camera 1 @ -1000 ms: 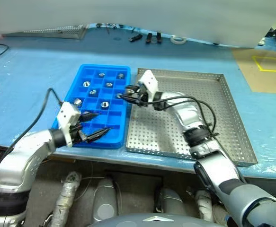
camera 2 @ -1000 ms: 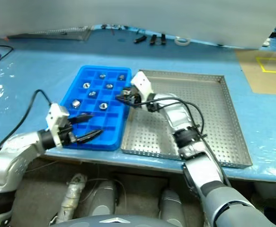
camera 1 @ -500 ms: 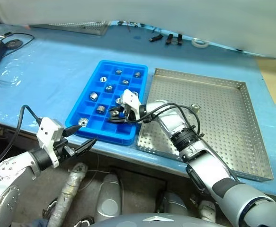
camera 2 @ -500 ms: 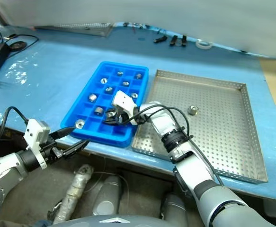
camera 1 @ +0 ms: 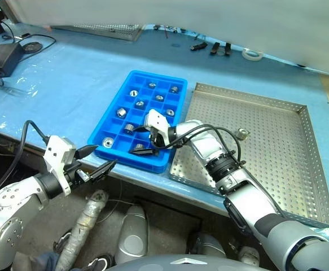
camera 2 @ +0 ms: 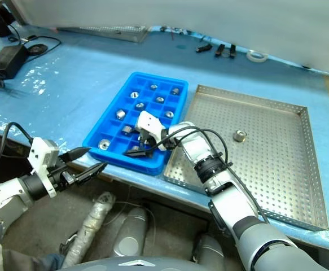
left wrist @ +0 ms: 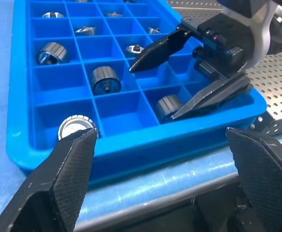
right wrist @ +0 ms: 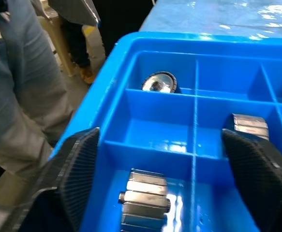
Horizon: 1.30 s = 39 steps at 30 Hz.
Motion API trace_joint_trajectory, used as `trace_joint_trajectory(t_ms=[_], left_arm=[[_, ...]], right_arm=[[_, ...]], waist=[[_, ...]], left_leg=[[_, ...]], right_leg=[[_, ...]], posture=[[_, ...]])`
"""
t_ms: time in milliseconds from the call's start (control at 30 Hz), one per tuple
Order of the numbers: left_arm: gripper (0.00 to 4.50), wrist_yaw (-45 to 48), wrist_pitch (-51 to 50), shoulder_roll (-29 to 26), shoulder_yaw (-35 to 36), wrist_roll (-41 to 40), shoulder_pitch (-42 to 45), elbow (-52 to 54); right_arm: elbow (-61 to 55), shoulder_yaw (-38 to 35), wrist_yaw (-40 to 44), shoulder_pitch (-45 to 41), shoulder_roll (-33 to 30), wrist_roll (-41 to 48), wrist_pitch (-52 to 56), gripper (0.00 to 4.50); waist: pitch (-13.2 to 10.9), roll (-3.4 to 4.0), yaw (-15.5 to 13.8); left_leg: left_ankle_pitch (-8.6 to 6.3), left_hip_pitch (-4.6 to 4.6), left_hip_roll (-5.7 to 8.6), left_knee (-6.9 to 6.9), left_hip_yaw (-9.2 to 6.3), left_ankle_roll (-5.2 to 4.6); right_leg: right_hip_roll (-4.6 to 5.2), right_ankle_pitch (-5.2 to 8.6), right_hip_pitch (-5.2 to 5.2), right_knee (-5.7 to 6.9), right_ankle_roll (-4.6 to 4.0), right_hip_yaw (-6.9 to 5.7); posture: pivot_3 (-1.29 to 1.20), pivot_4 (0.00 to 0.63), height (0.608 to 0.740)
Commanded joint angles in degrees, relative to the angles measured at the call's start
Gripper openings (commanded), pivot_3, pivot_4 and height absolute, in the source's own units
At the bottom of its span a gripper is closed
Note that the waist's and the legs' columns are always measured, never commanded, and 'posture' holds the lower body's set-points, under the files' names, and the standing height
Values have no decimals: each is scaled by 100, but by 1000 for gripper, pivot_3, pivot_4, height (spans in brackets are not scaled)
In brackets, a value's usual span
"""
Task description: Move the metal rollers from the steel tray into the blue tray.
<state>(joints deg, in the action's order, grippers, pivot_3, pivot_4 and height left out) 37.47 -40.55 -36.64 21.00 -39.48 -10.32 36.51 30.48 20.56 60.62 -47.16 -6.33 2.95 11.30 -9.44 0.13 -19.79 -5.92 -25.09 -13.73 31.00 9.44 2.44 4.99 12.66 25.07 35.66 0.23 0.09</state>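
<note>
Right pincer (camera 1: 145, 141) has released a roller (left wrist: 168, 106) into blue tray (camera 1: 110, 121), left pincer (camera 1: 96, 161) spread, no readable writing

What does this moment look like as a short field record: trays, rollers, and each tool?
blue tray: on the blue-covered table, left of the steel tray, several compartments each hold a roller
steel tray: perforated floor, one metal roller left on it
right tool: open, over the near row of the blue tray, a just-placed roller lying in the compartment beneath it
left tool: open, empty, off the table's near edge beside the blue tray
rollers left to move: one visible
</note>
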Motion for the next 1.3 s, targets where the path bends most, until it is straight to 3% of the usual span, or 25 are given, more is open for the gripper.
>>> trace_joint_trajectory(t_ms=[33,333,633,833,1300], left_arm=[[4500,84,31,-101,-179,-95,327,-100],[4500,700,413,-15,-1393,390,2098,-1553],[4500,1785,1053,366,-2426,953,3805,-3280],[4500,2171,1268,633,-2716,1167,4247,-3783],[4500,2454,1229,758,-2760,1335,4375,-3895]], right_arm=[[-291,-279,-226,-245,-6,87,-4,4429],[-278,-1008,-1176,-375,-598,-29,136,4429],[-1182,-1846,-2410,166,-1094,34,848,4470],[-1294,-1892,-3445,475,-1091,-368,957,4470],[-256,-2178,-4669,560,-638,-348,804,4470]], waist=[[0,0,15],[1,0,194],[3,-4,1024],[4,-5,1449],[3,-5,1548]], left_leg=[[1,0,0,0,0,2],[14,3,6,29,-6,22],[50,-7,12,47,-7,75],[50,2,10,35,2,74],[48,7,13,44,8,65]], right_leg=[[-1,0,1,1,-1,0],[4,-10,-17,24,11,0],[5,-44,-13,25,19,-1],[0,-47,-8,21,21,-5],[10,-42,-27,17,3,-4]], posture=[[491,150,740],[253,150,740],[23,150,740],[-33,150,740],[-53,150,740]])
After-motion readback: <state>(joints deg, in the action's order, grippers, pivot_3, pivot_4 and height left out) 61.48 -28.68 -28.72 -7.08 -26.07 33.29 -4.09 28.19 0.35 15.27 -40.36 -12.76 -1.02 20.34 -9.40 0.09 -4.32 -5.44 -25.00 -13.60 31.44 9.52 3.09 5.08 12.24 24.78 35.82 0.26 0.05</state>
